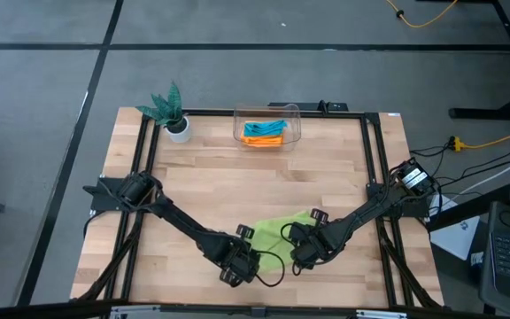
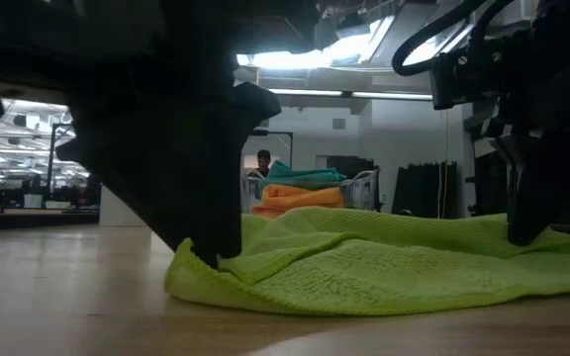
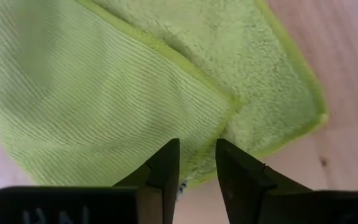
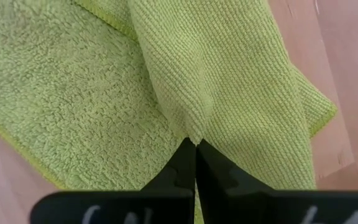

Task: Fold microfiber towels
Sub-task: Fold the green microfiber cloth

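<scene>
A light wooden table (image 1: 202,186) stood on a grey floor (image 1: 42,80) crossed by dark lines. At the table's far left corner sat a small green plant (image 1: 168,104) in a white pot (image 1: 179,130). A clear plastic bin (image 1: 292,120) rested near the middle of the far edge. A black frame (image 1: 145,159) ran along the table's sides. An orange cable (image 1: 432,12) lay on the floor beyond the table, and a yellow one (image 1: 485,142) trailed off to the right. In the low view, a person (image 2: 262,162) showed far back in the room, under bright ceiling lights (image 2: 305,59).
</scene>
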Available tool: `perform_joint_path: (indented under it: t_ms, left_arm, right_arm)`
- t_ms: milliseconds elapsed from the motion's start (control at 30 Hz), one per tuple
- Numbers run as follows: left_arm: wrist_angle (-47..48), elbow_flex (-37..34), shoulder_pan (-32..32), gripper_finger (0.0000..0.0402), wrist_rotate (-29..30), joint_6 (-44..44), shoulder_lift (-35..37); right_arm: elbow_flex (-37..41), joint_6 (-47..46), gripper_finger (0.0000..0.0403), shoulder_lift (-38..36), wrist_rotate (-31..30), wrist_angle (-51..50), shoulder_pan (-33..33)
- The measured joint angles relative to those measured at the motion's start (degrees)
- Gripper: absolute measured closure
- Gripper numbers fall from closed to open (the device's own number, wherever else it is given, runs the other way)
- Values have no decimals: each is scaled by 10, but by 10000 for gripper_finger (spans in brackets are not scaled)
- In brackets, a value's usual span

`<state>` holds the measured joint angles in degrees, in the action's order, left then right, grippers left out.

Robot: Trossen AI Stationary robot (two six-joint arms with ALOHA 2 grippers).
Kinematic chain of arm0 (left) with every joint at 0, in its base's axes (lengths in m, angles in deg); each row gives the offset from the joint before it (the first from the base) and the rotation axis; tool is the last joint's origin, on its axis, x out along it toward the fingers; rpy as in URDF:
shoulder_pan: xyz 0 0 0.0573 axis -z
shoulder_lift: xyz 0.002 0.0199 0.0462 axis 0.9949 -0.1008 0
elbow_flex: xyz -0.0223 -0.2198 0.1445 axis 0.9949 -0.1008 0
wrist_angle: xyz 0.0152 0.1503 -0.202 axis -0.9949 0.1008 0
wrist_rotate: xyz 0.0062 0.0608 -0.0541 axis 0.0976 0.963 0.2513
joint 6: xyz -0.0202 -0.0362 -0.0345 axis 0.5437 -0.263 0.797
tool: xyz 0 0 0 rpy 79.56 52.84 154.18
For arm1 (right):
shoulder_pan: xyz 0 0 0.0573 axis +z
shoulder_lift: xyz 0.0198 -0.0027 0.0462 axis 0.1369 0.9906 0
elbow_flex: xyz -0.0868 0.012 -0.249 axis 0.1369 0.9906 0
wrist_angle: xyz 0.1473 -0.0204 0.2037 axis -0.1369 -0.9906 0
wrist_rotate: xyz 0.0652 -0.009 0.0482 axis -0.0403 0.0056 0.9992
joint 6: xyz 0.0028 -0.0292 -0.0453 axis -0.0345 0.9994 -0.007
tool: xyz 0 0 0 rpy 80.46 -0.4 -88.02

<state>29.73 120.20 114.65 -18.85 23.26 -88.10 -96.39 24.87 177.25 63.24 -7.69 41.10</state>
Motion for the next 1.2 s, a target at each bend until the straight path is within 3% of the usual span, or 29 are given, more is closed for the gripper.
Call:
perform_joint_path:
  t_ms: [333, 667, 933, 1200]
  left_arm:
    - [-1, 0, -6, 327, 15, -4, 0]
    - [-1, 0, -5, 395, 15, 6, 0]
    - [-9, 0, -2, 401, 50, 8, 2]
    - [24, 24, 10, 401, 82, 3, 3]
  right_arm:
    - [0, 0, 399, 0, 0, 0, 0]
    - [0, 0, 399, 0, 0, 0, 0]
    - [-2, 7, 399, -4, 0, -9, 0]
    - [-64, 10, 399, -5, -21, -97, 6]
